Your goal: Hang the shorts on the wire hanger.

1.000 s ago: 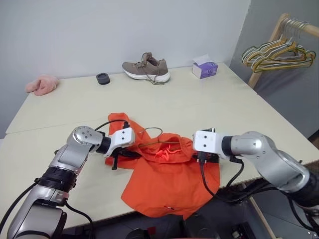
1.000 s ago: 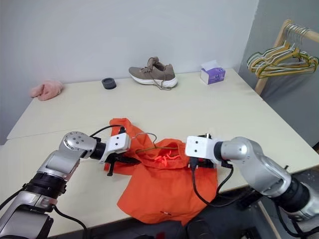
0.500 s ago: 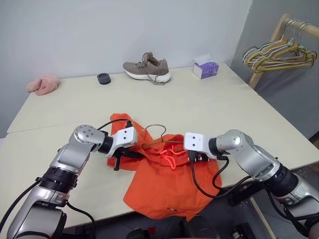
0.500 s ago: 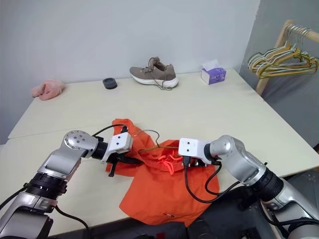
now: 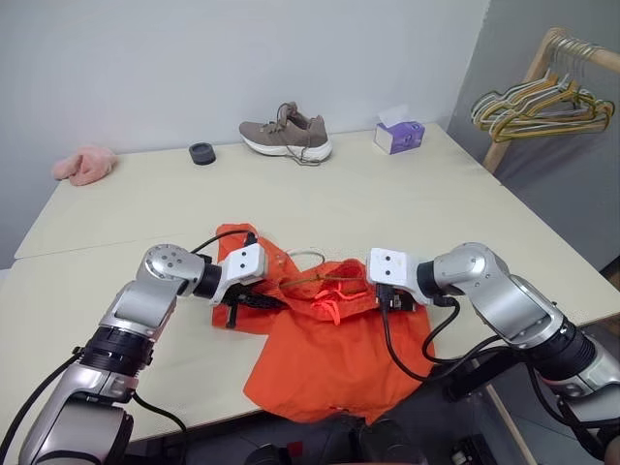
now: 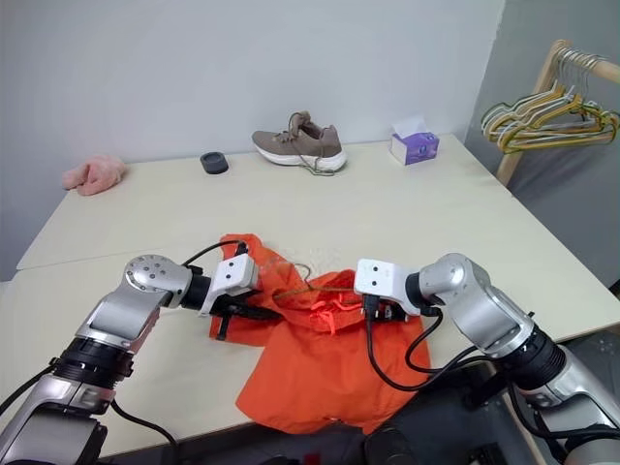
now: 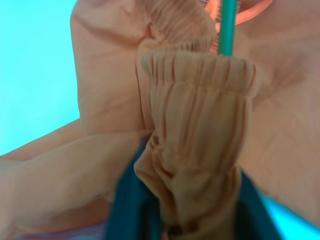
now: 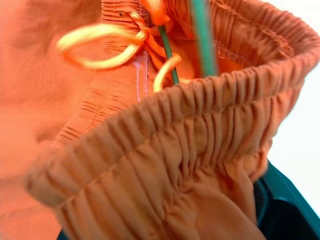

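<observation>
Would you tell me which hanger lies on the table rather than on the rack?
The single thin green wire hanger, threaded into the orange shorts; the other hangers hang bunched on the wooden rack.

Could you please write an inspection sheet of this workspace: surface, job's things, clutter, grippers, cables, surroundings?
Surface: pale table, a seam running across it.
Job's things: orange shorts at the near edge, partly hanging over it; wire hanger lying in the open waistband.
Clutter: shoe, tissue box, black round object, pink cloth, all at the far edge.
Grippers: left gripper and right gripper each have gathered waistband between the fingers.
Cables: black cables looping from the wrists.
Surroundings: wooden rack with coloured hangers, grey wall.
</observation>
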